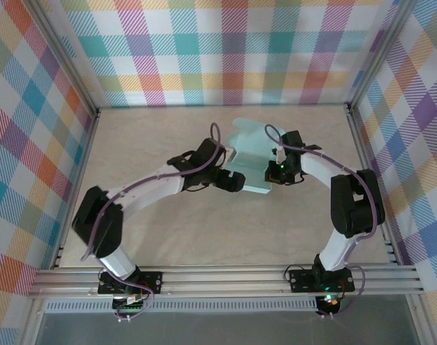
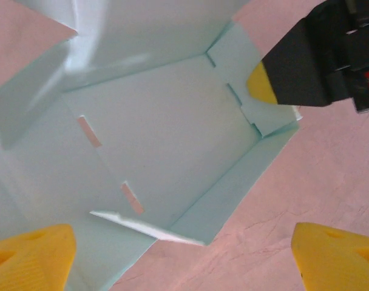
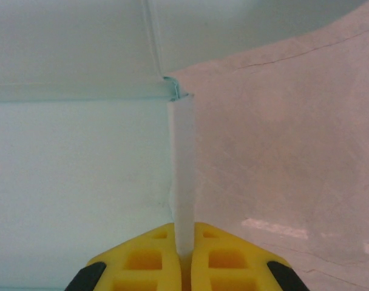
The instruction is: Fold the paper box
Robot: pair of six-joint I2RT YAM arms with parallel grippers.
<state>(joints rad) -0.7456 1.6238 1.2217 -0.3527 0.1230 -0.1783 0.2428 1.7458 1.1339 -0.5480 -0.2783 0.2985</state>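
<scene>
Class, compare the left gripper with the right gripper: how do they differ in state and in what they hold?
The left gripper is open, its fingers wide apart; the right gripper is shut. The left gripper holds nothing; the right gripper pinches a thin flap of the paper box. Both have yellow fingers.

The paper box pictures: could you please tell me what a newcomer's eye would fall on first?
The mint-green paper box sits half-folded, walls raised, mid-table between both arms. The right arm's yellow jaws are shut on one upright wall edge, while the left arm's jaws stand wide open at its edge.
</scene>
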